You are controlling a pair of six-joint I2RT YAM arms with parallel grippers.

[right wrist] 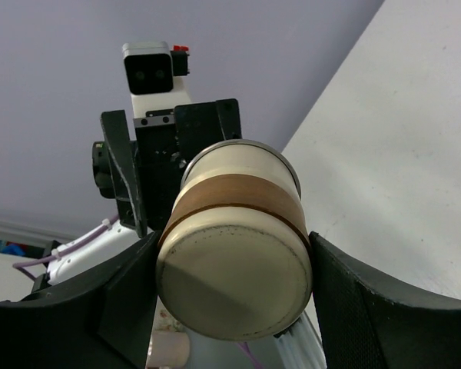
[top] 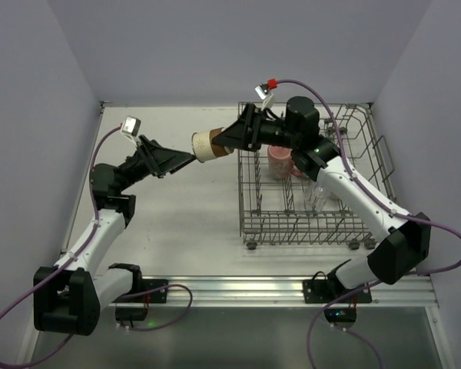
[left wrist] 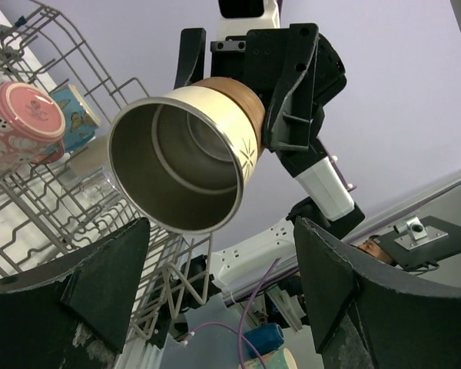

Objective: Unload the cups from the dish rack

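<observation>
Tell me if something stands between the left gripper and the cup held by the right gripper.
Nothing visible does. The open left gripper faces the mouth of the tan cup, held in the air by the right gripper.

Plain pale lavender walls (top: 215, 46) close in three sides of a flat white counter (top: 177, 223). A silver metal rail (top: 238, 286) runs along its near edge. The light is even and soft.
</observation>
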